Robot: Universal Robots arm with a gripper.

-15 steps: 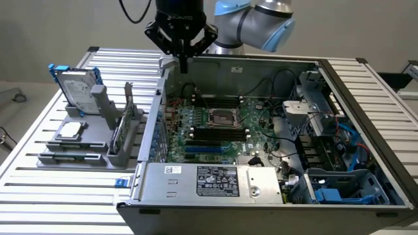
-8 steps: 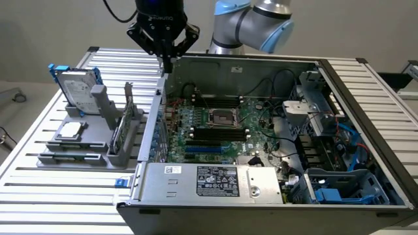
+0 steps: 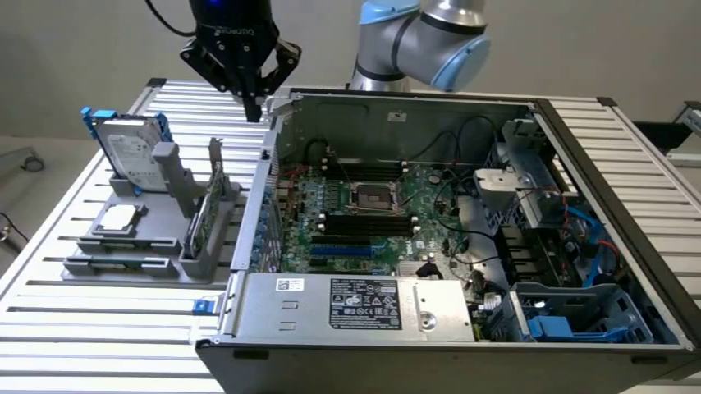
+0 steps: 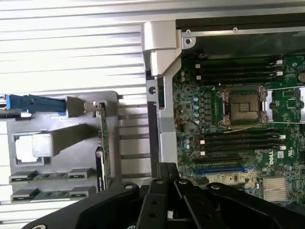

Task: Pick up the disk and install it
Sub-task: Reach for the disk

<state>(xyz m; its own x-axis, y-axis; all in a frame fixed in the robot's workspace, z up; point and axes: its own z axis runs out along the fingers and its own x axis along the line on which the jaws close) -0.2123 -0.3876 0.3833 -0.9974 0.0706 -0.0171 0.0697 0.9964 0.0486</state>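
"Exterior view first: how far are we getting with the disk (image 3: 130,152)?"

"We are barely starting. The disk is standing upright in the grey holder (image 3: 110,271) on the desk (image 3: 98,345), at the exterior view's left, outside the open computer case (image 3: 405,111). Its blue carrier is framing it, and nothing is touching it."

"And the gripper (image 3: 255,115)?"

"We are hovering it above the case wall nearest the holder, between the holder and the motherboard (image 3: 362,230). The fingers (image 3: 249,90) are pressing together and carrying nothing."

"Are we seeing the same from the wrist view?"

"We are. There the disk (image 4: 33,104) is showing edge-on as a blue strip at the holder's end. The processor chip (image 4: 33,145) is lying flat beside it, and the green circuit card (image 4: 103,138) is standing on edge nearer the case. The black fingers (image 4: 164,174) are meeting with no gap."

"So what are we counting as done?"

"Nothing, as we are judging it: the pick-up is not yet made, and the whole installation is left. We are taking the blue cage (image 3: 580,320) in the case's corner for a drive bay, though that is only our guess."
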